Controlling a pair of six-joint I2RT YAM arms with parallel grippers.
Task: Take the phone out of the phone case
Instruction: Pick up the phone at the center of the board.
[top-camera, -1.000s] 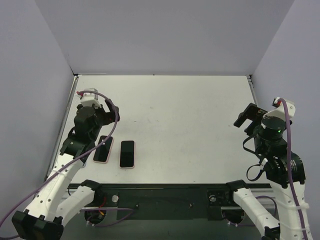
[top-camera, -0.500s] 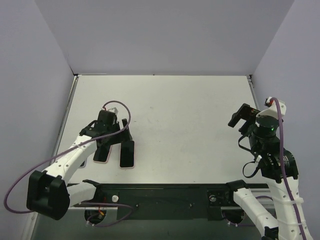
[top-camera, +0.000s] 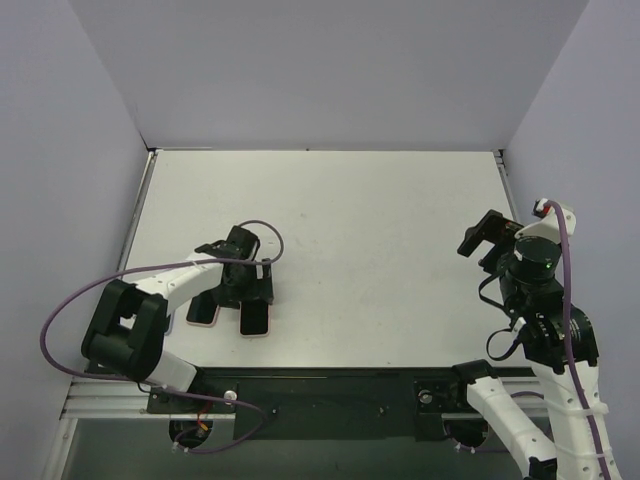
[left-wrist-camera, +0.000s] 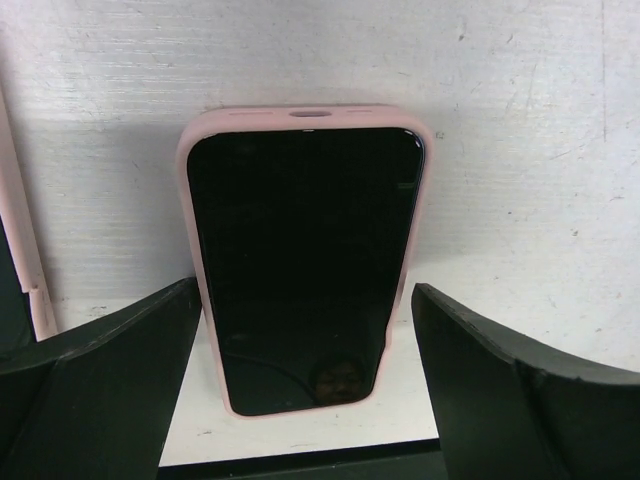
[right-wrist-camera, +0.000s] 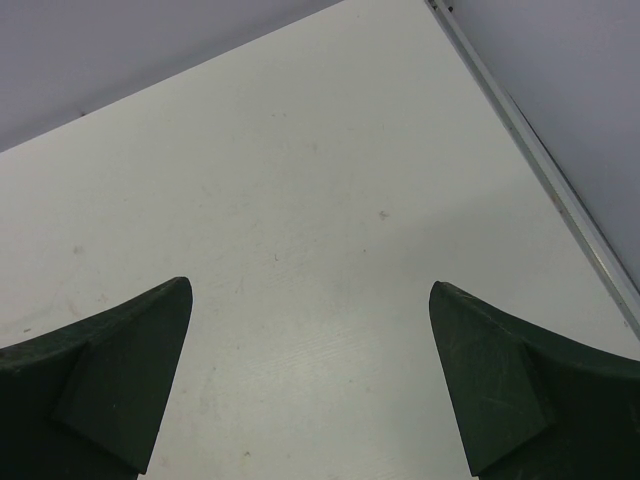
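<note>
since a second ago the left arm has folded down and swung inward, carrying its left claw (top-camera: 247, 292) from above the tabletop's (top-camera: 380, 220) left edge to a spot low over the two flat items near the front left. the right arm has only turned a little at the right side.

left of the phone lies a second pink-rimmed slab (top-camera: 203, 312), flat on the tabletop, partly under the arm. the left wrist view catches only its pink edge and a strip of its dark face at the frame's left border. whether it holds a phone cannot be told. a purple cable (top-camera: 60, 322) loops out from the left arm.

just beside that slab, the phone (left-wrist-camera: 305, 270) lies flat and screen up, dark glass showing, seated inside the pink phone case (left-wrist-camera: 310, 113), whose rim wraps all its visible sides. the left claw stands spread wide, one dark finger on each side of the phone's near end, neither finger touching the case.

well apart, at the right edge, the right claw (top-camera: 478, 238) hangs above bare tabletop. its fingers (right-wrist-camera: 100, 370) are spread wide with nothing between them.
</note>
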